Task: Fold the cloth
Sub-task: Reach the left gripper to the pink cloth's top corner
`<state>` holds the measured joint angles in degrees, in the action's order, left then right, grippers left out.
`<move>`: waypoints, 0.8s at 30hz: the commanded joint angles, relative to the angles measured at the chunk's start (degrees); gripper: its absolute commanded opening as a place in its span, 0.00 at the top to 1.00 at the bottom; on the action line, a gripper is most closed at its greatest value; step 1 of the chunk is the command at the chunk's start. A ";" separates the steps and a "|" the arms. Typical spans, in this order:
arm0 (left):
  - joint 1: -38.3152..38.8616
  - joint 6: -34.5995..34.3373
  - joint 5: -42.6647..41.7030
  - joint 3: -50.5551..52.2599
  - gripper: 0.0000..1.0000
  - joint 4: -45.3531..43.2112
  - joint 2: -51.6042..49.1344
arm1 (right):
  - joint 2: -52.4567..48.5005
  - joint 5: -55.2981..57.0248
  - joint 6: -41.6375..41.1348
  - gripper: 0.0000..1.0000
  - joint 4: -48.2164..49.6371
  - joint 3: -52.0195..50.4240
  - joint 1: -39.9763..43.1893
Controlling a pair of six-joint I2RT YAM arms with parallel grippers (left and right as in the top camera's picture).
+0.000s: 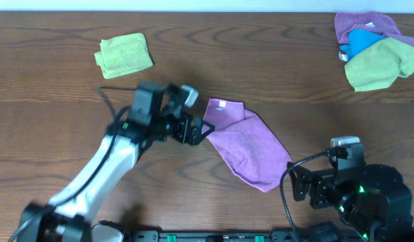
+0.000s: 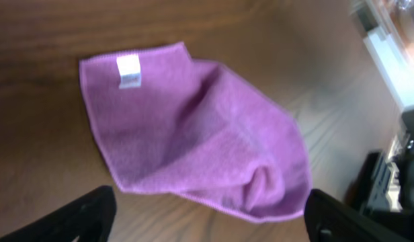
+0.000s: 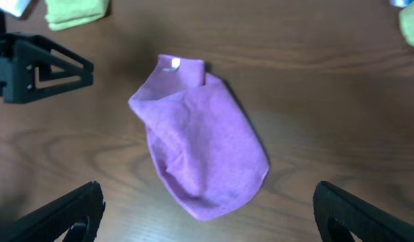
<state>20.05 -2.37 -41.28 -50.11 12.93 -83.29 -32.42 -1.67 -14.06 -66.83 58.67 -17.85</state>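
1. Two claws in view, both spread wide with nothing between the fingers: left gripper (image 1: 197,131) just beside the left edge of the cloth (image 1: 247,144), right gripper (image 1: 300,183) near its lower right end and apart from it.
2. Magenta-purple cloth at the middle of the wooden table (image 1: 59,121), lying slantwise from upper left to lower right, loosely doubled over itself with one layer lapping the other and the edges not matched.
3. White tag (image 1: 221,104) face up at the cloth's upper left corner, plain in both wrist views as well.
4. From the left wrist: dark fingers (image 2: 86,215) at the two bottom corners, the cloth ahead of them with a small pucker near its lower right end.
5. From the right wrist: fingers (image 3: 66,215) low and far apart, the cloth beyond them, untouched.
6. Off to the side: one folded lime-green cloth (image 1: 124,55) at upper left; at upper right a heap of lavender cloth (image 1: 361,23), blue cloth (image 1: 361,42) and green cloth (image 1: 382,64), bunched together.
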 commanded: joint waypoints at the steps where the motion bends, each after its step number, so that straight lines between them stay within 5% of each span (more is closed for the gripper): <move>1: 1.53 6.62 4.70 -10.05 0.09 4.76 -6.60 | 0.13 4.57 -0.74 0.01 0.68 0.85 0.31; 13: 2.95 10.71 11.45 -28.15 0.13 9.92 -23.82 | -1.07 9.05 -1.79 0.01 5.33 0.85 0.31; 24: 5.60 14.16 14.75 -36.70 0.29 20.92 -31.47 | -4.31 9.18 -1.88 0.01 5.35 0.85 0.31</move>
<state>25.80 10.57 -27.81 -85.34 32.60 -114.54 -36.34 6.50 -14.90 -61.63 58.76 -17.85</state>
